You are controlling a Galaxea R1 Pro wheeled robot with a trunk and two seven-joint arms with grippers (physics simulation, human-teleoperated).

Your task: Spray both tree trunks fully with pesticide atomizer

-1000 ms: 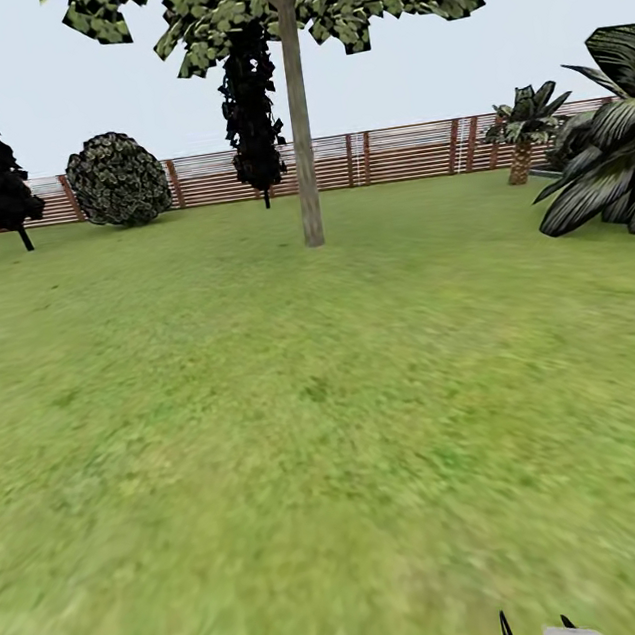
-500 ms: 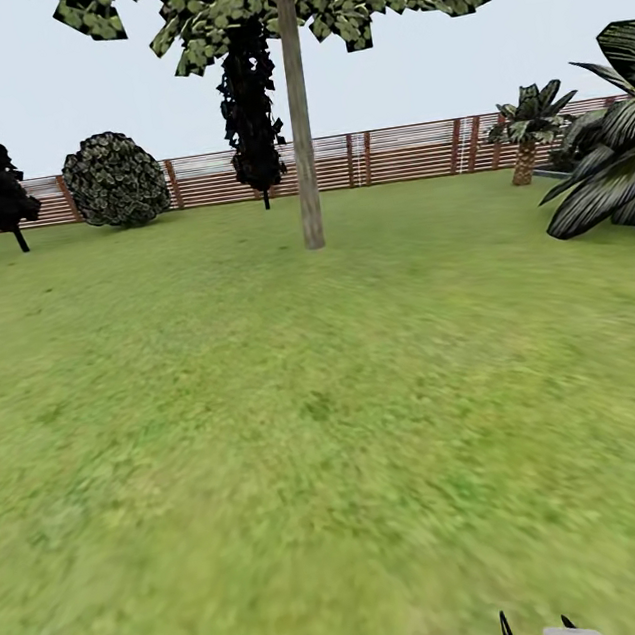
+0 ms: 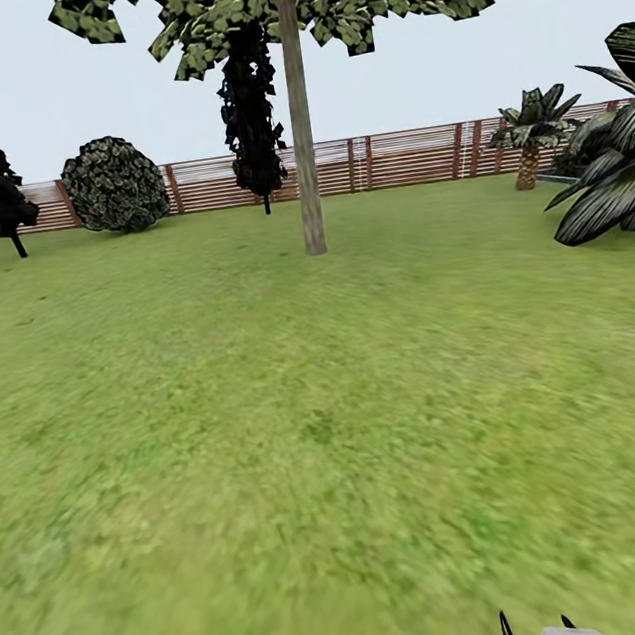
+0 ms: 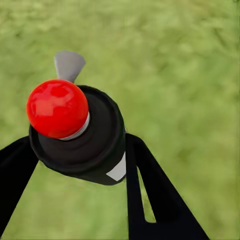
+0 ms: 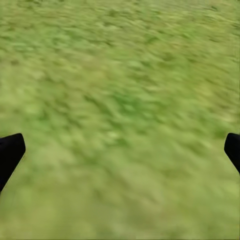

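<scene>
Left gripper [image 4: 75, 165]: black fingers clamped either side of the atomizer [image 4: 80, 135]; tip barely visible low in the head view. Right gripper [image 5: 120, 150]: fingers spread wide, nothing between them; arm apparently held low, though little of it shows.

Grass lawn [image 3: 314, 439]; tree [image 3: 301, 138], bush [image 3: 115, 184], palm [image 3: 525, 142] rooted on it.
</scene>
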